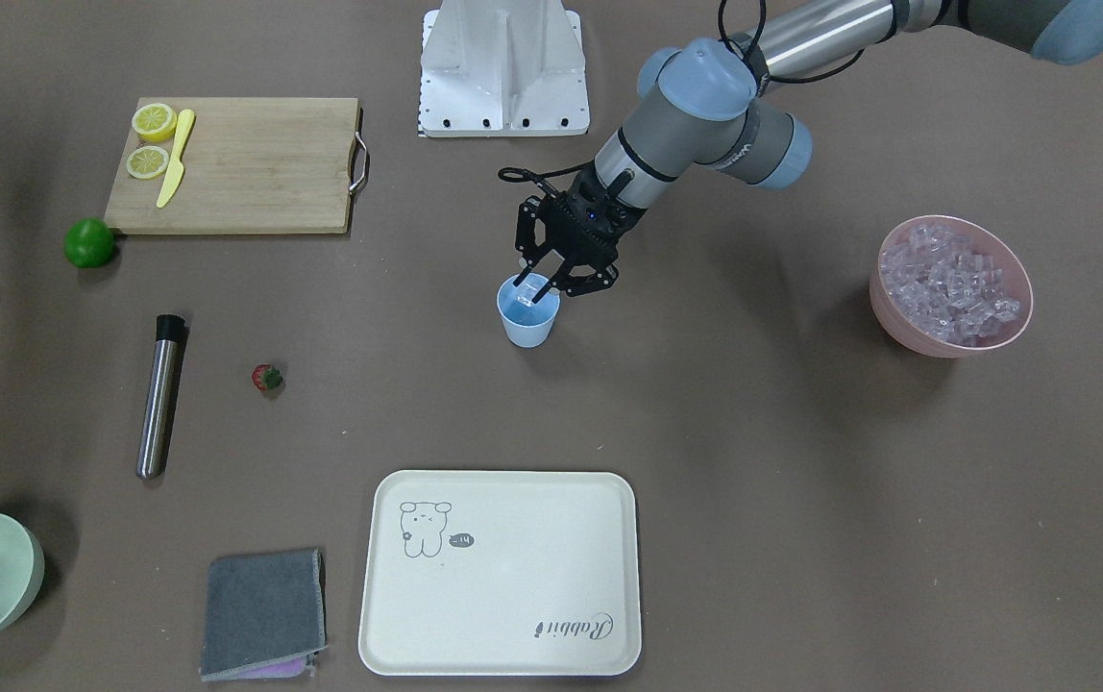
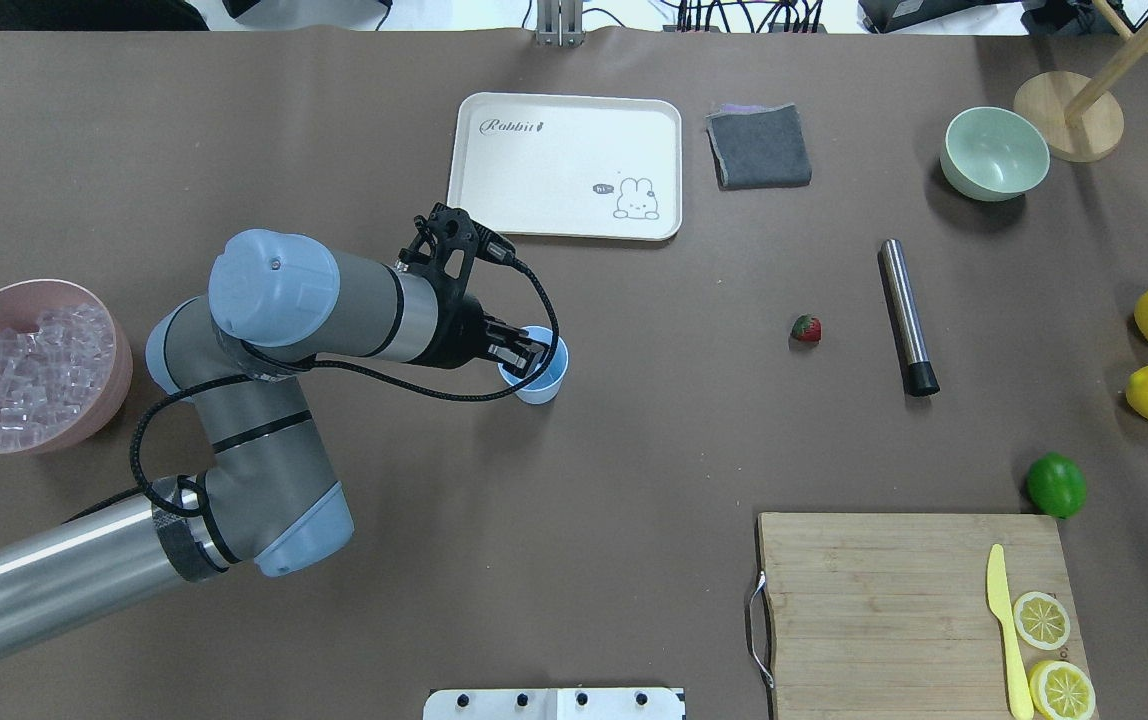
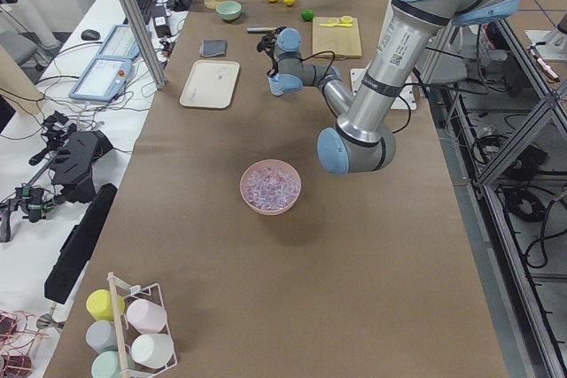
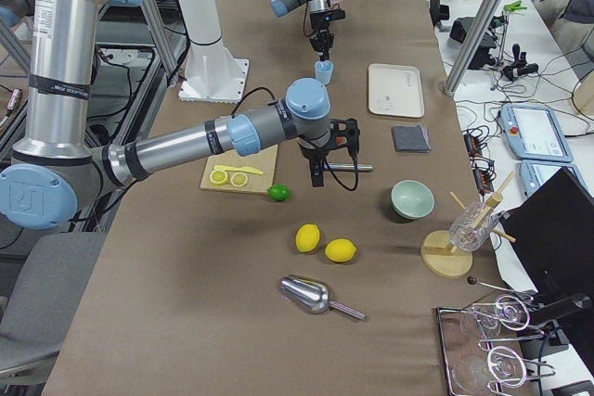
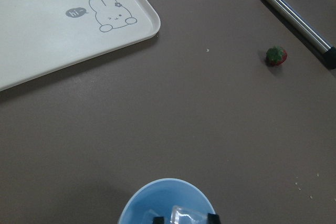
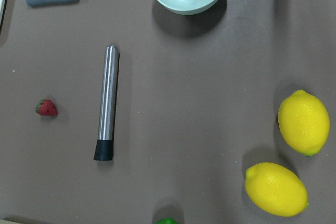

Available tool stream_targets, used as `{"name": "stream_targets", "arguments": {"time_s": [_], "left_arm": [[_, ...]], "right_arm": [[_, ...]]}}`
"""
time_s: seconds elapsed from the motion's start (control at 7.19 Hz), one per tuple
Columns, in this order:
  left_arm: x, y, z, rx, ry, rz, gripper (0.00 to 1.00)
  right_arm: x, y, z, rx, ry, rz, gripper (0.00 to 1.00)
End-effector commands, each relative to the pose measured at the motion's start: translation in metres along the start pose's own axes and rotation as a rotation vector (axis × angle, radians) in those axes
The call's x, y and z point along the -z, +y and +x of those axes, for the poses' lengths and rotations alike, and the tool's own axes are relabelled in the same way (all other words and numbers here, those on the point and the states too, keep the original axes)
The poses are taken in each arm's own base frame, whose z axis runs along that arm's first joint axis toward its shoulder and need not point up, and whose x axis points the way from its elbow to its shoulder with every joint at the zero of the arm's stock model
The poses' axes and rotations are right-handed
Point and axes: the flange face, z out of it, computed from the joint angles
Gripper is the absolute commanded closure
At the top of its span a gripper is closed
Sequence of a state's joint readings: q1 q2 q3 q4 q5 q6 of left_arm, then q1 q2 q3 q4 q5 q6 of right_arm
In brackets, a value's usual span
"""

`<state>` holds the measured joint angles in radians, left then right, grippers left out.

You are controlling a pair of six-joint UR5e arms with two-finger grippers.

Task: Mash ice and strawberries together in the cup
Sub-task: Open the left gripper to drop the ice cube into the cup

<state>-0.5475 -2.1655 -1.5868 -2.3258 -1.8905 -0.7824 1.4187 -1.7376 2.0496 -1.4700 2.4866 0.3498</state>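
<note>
While the left gripper (image 2: 524, 352) pinches an ice cube (image 5: 184, 216) just above the cup (image 2: 544, 385), mashing hasn't started.
Overhead, left to right: pink bowl (image 2: 119, 385) of ice (image 2: 24, 370) well apart from cup, open table (image 2: 634, 450) between; fingertips (image 5: 211, 217) close to the rim, little side room; strawberry (image 2: 806, 328) and steel muddler (image 2: 907, 315) lie further right; right gripper (image 4: 316, 181) is out of view, jaws can't tell.

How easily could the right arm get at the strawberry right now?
Probably easily. The right gripper hangs above the table close by. The strawberry lies alone, with only a metal rod beside it, not touching. Nothing seems to block the way.
</note>
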Motion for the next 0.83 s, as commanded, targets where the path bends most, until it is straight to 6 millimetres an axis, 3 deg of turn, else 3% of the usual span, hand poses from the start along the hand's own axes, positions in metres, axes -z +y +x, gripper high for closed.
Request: {"name": "stream_targets", "arguments": {"time_s": [0.0, 0.28, 0.42, 0.7], "left_arm": [[0.018, -0.017, -0.009, 0.000, -0.001, 0.032, 0.03], [0.078, -0.055, -0.066, 0.011, 0.064, -0.026, 0.03], [0.103, -0.054, -0.100, -0.032, 0.070, -0.054, 0.03], [0.142, -0.026, -0.165, -0.140, 0.038, -0.086, 0.03]], "right_arm": [[0.001, 0.001, 0.001, -0.002, 0.001, 0.000, 0.00], [0.001, 0.001, 0.000, -0.003, -0.008, -0.002, 0.00], [0.001, 0.001, 0.000, -0.004, -0.009, -0.003, 0.00], [-0.001, 0.001, 0.001, -0.007, -0.010, -0.008, 0.00]]}}
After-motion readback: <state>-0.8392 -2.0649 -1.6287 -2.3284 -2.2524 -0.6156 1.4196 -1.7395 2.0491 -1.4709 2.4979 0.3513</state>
